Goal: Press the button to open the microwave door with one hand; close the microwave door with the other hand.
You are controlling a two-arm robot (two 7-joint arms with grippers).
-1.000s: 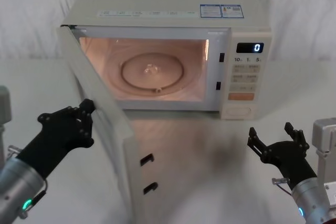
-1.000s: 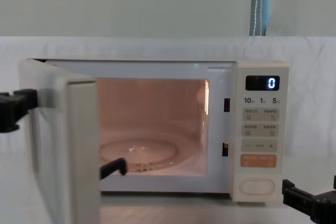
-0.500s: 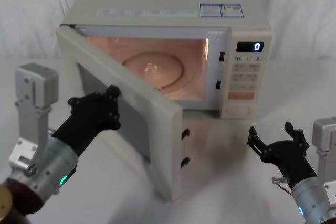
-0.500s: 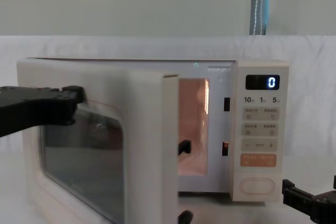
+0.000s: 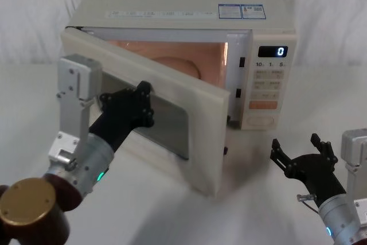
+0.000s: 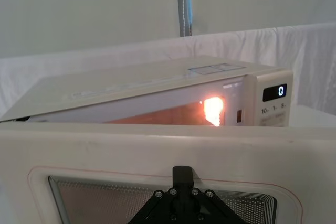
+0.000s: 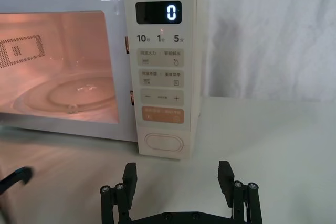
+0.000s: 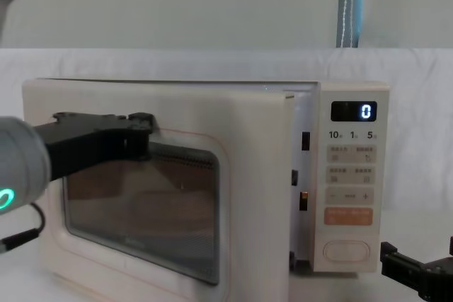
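Microwave door (image 5: 172, 107) swung nearer shut, left gripper (image 5: 140, 101) pressing it

Left gripper (image 8: 141, 132) apparently touching half-shut microwave door (image 8: 241, 196).

The door (image 5: 143, 104) is smooth cream plastic with a dark, glossy mesh-backed window. Touching it, the left fingers (image 5: 143, 100) look matt black plastic. White cloth covers the bench (image 5: 252, 159).

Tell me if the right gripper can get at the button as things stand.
Probably yes. The right gripper is held open above the table in front of the button, with bare table between them; the door, pushed by the left gripper, swings off to the side.
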